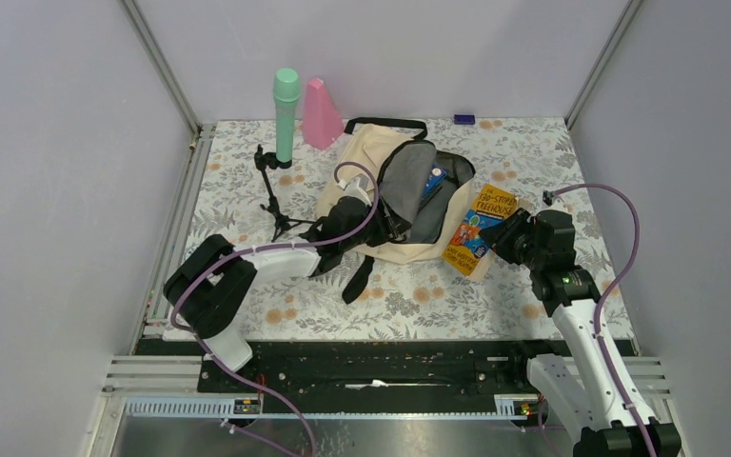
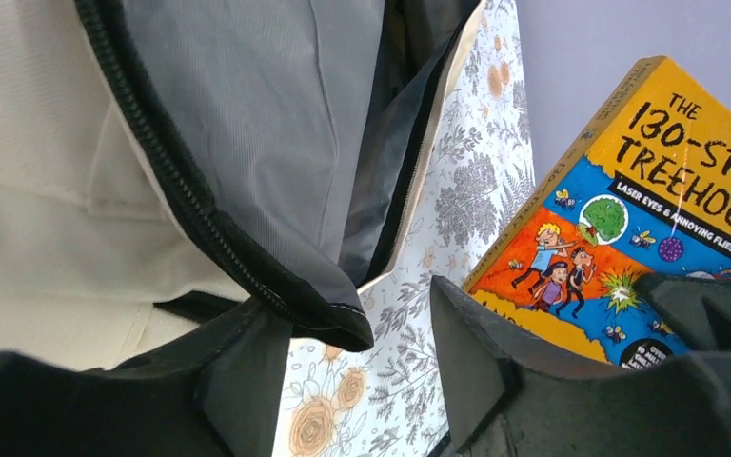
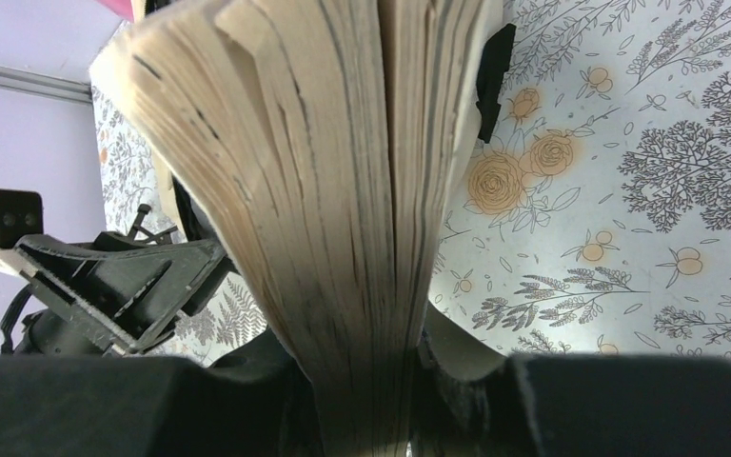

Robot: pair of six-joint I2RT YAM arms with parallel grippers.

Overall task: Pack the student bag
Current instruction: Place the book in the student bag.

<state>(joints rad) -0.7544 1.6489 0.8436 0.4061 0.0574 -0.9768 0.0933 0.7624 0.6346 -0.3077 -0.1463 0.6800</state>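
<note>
While the bag [image 1: 381,157] lies in the middle of the table [image 1: 419,297] with its mouth open and the grey lining showing, the left gripper [image 1: 341,227] sits at its near-left edge among the black straps. Seen from the left wrist, its fingers [image 2: 471,367] stand apart, and the black zip rim [image 2: 328,319] of the bag [image 2: 38,190] hangs into the gap on the side of one finger, over the flowered cloth. I cannot tell whether the rim touches that finger. The right gripper [image 1: 506,238] is clamped on a book [image 1: 476,228], which it holds tilted just beside the bag's right side, the yellow and blue cover [image 2: 628,190] facing up. From the right wrist, the page edges [image 3: 343,190] rise out of the closed fingers [image 3: 247,400] and fan slightly. Something blue [image 1: 435,178] lies inside the bag. Behind the bag stand a mint cylinder [image 1: 286,114] and a pink cone [image 1: 322,114]; a black tripod [image 1: 276,200] stands just left of it.
</note>
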